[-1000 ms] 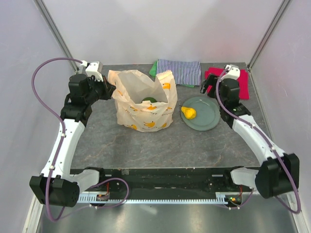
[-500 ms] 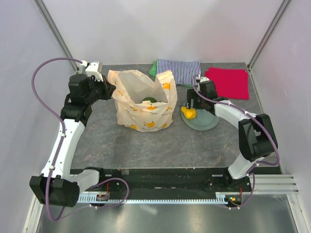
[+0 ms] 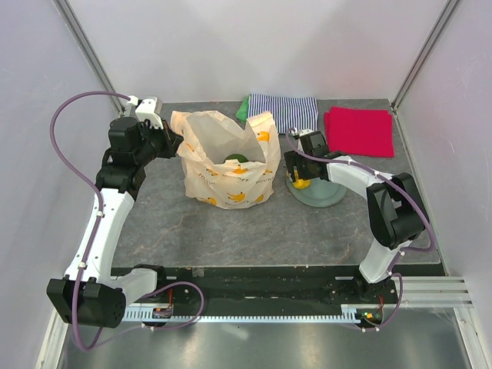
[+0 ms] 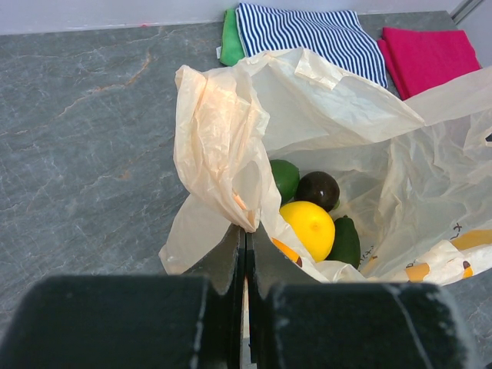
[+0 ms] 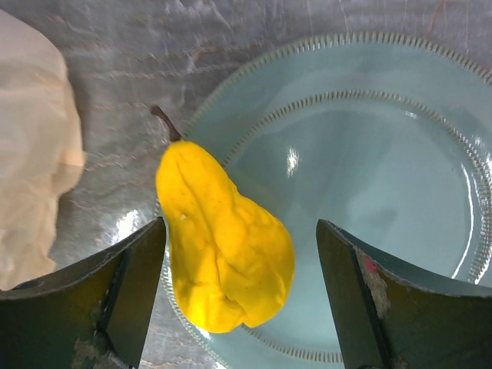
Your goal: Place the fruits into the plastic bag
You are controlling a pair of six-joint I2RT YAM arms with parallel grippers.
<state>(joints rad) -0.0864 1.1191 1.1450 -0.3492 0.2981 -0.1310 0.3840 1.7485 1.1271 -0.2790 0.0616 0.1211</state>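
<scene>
The plastic bag [image 3: 229, 165] stands open at centre left, printed with bananas. My left gripper [image 3: 171, 143] is shut on the bag's left rim [image 4: 231, 165] and holds it up. Inside the bag lie a lemon [image 4: 307, 228], a lime [image 4: 283, 178], a dark round fruit [image 4: 318, 189] and a green avocado [image 4: 345, 241]. The yellow pear [image 5: 225, 242] lies on the left edge of the grey-green plate [image 5: 384, 200]. My right gripper [image 3: 296, 179] is open right above the pear [image 3: 300, 183], one finger on each side [image 5: 241, 280], not touching it.
A striped folded cloth [image 3: 286, 113] with a green cloth under it lies at the back centre. A red folded cloth [image 3: 360, 131] lies at the back right. The bag's right side [image 5: 31, 146] is close to the left of the plate.
My right arm has swung from the back right to the plate and come down over the pear. The left arm and the bag have not moved.
</scene>
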